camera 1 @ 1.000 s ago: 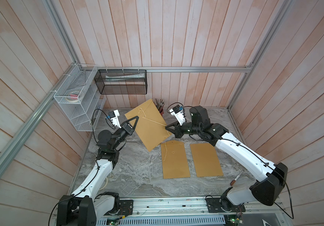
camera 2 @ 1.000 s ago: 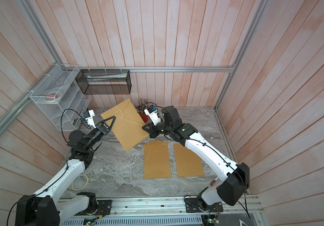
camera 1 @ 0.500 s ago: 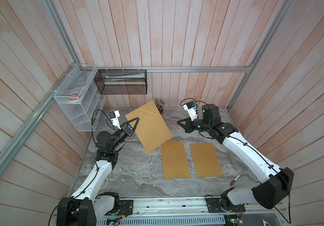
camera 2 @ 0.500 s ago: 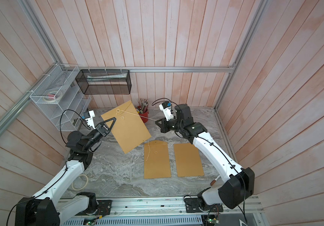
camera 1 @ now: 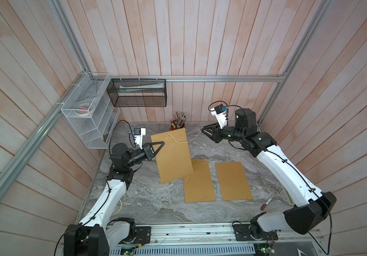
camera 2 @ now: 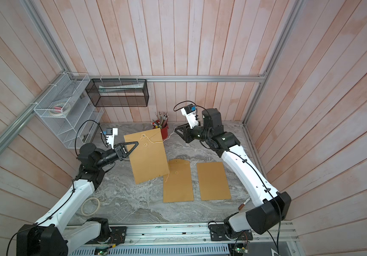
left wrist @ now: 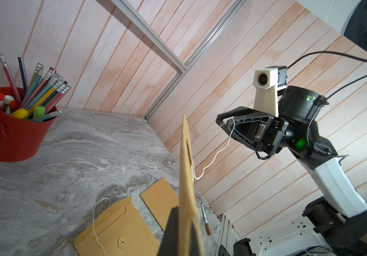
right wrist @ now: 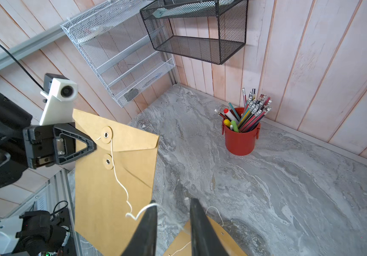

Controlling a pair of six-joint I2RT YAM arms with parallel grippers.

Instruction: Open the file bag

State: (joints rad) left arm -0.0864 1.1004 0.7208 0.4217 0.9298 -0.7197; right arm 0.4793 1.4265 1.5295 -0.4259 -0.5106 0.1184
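String (right wrist: 120, 184) is what to mind in this step. It runs loose from the upper button (right wrist: 106, 134) past the lower button (right wrist: 108, 162), and it looks wound round neither. Its far end lies draped on one finger (right wrist: 147, 226) of your right end effector (right wrist: 173, 200), whose jaws stand parted with nothing pinched.

Draw that arm clear so the string slips off without tugging the paper. Then come in for the flap (right wrist: 131, 138), which lies shut. Slide a fingertip under its edge rather than pressing on its face.

Your left end effector (camera 1: 159, 146) is clenched on the file bag (camera 1: 173, 155) at its upper side edge, holding it tilted above the bench (camera 1: 156, 206). The bag hangs well apart from the right end effector, linked to it only by the string.
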